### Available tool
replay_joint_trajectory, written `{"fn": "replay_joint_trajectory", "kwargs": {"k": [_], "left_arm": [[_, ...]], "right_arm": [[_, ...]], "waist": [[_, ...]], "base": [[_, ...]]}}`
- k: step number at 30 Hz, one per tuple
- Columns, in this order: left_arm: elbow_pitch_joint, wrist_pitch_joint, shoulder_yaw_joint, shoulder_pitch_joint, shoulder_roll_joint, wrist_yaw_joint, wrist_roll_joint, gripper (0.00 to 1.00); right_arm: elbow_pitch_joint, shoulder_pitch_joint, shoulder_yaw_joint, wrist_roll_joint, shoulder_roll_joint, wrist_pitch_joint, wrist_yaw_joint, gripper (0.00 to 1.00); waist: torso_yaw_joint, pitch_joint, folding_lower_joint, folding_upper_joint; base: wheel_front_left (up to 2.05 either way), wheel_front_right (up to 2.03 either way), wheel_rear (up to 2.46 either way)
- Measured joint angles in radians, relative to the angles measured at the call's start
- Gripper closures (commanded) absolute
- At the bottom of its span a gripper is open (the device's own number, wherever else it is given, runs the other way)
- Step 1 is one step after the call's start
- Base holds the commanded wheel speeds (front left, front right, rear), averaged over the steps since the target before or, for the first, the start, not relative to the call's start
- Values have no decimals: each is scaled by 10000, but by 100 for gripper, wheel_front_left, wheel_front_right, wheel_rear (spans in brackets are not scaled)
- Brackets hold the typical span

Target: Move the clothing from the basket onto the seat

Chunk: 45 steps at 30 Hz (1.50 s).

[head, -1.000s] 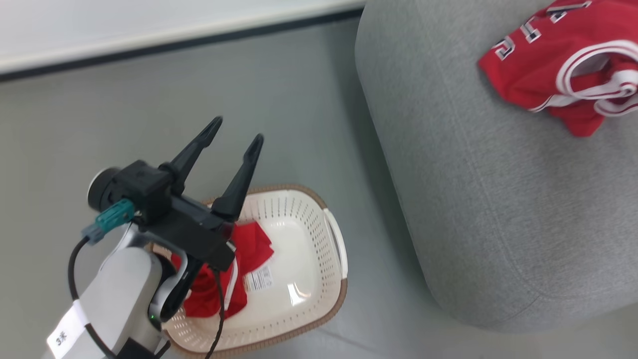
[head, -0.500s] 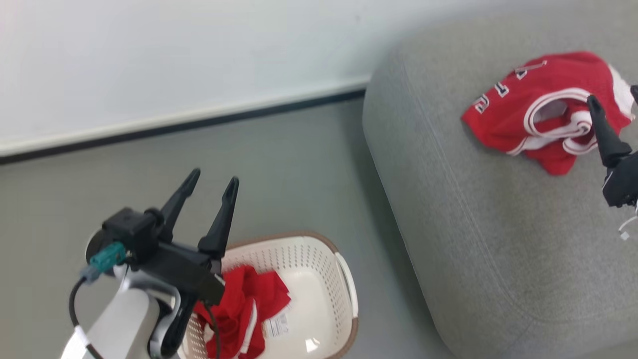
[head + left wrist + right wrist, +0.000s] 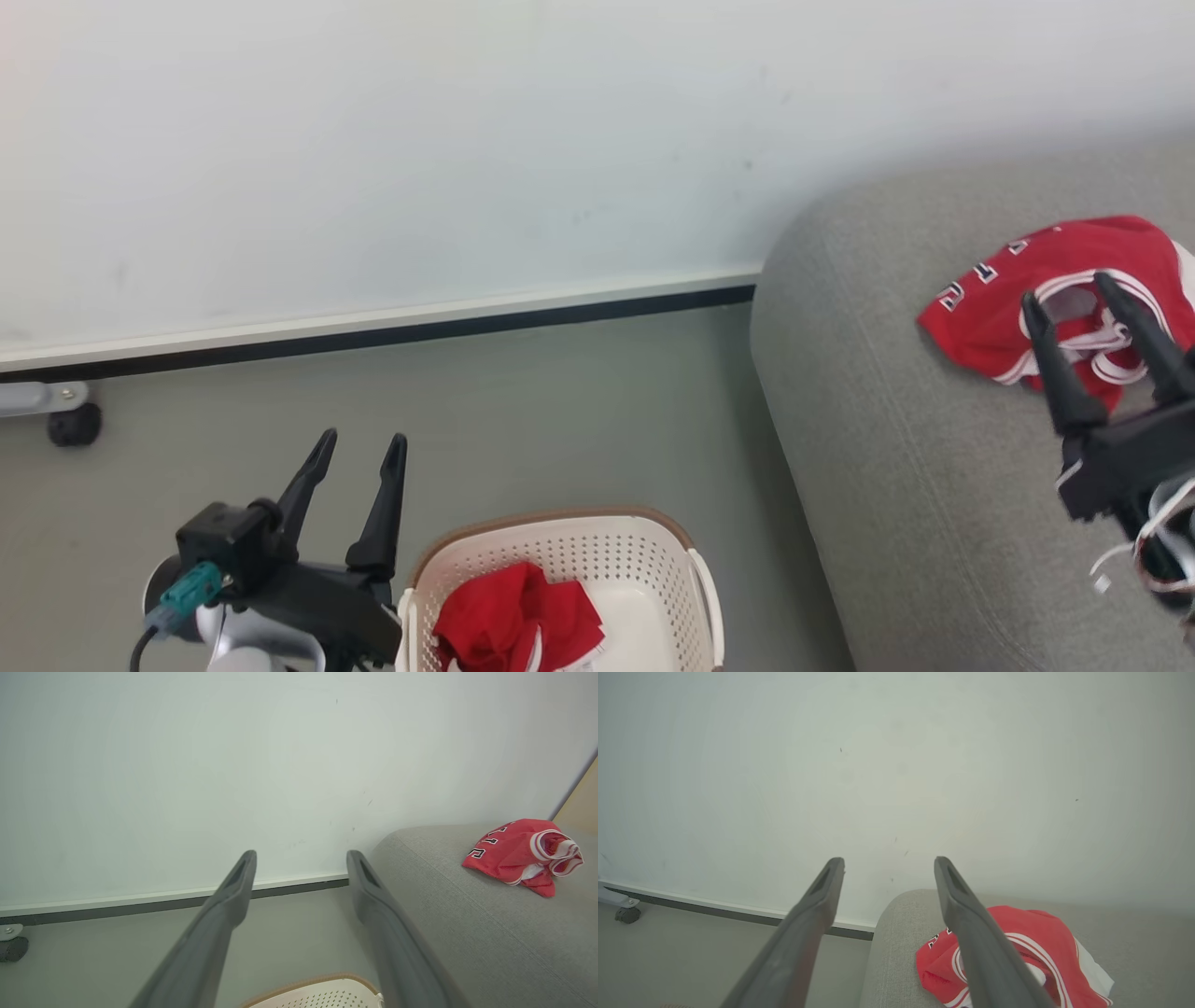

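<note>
- Clothing is split: a red jersey (image 3: 990,317) lies on the grey seat (image 3: 887,485), and a red garment (image 3: 518,625) sits in the basket (image 3: 560,546).
- Grey floor (image 3: 560,411) separates them, and I see a caster (image 3: 75,425) by the wall (image 3: 467,140).
- My right gripper (image 3: 1066,287), fingers apart and empty, hangs near the jersey. My left gripper (image 3: 362,437), also apart, is beside the basket.
- Jersey lettering is unreadable.

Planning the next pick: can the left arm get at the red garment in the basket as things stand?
Probably yes. The left gripper is open and empty beside the basket, fingers pointing toward the wall. The red garment lies uncovered inside; nothing blocks it, but the wrist must tip down.
</note>
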Motion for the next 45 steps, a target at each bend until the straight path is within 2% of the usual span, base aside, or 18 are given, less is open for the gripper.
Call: {"fn": "replay_joint_trajectory", "kwargs": {"k": [6,7,14,20,37,45], "left_arm": [[-242,-130,337,645,75,416,2,0],[-366,-134,456,847,153,500,10,0],[-669,-226,907,1371,251,742,213,0],[-784,-228,1220,1685,280,780,359,0],[-1218,-232,1653,1734,138,867,832,0],[-1492,-232,1459,1735,-115,859,951,0]], "right_arm": [[-1200,1499,-155,31,382,-408,-744,0],[-1613,1922,-161,50,541,-483,-978,0],[-2476,3209,-234,-19,1005,-587,-1779,0],[-2815,3684,-94,-359,1392,-663,-1927,0],[-3427,3870,-485,-715,1643,-675,-2046,0],[-3754,3850,-640,-838,1799,-677,-2054,0]], "waist": [[495,-389,0,0],[622,-477,0,0],[817,-588,1,0],[765,-570,2,1],[769,-272,2,2],[713,53,2,2]], "base": [[0,0,0],[0,0,0],[0,0,0],[0,0,0],[0,0,0],[0,0,0]]}}
